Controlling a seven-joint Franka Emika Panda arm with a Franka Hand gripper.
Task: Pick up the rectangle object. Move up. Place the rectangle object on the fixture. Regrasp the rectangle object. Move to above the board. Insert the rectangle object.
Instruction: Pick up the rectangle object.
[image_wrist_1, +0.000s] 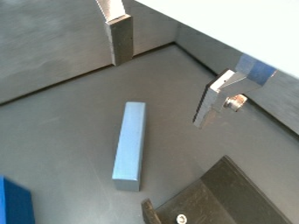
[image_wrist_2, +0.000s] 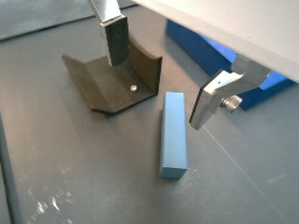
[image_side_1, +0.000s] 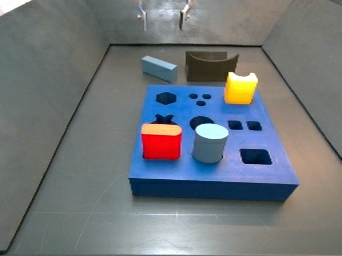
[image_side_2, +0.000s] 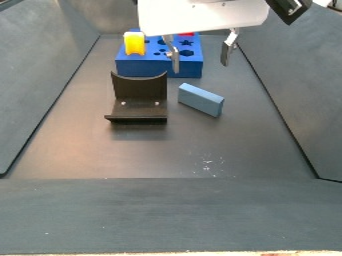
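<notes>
The gripper (image_wrist_2: 155, 80) hangs wide open and empty above the bar (image_wrist_2: 173, 136), which lies flat on the floor just beside the fixture (image_wrist_2: 111, 83); judged sound practice: centre over the bar, fingers astride its narrow width, then descend squarely.

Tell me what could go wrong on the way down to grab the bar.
The gripper hangs open above the floor, and the bar lies flat beneath it, not yet held.

1. The fixture stands close beside the bar; one finger could strike its wall while descending.
2. In a wrist view the bar sits off the fingers' midline, so closing could push or twist it.
3. The board lies just behind, leaving little room.
</notes>
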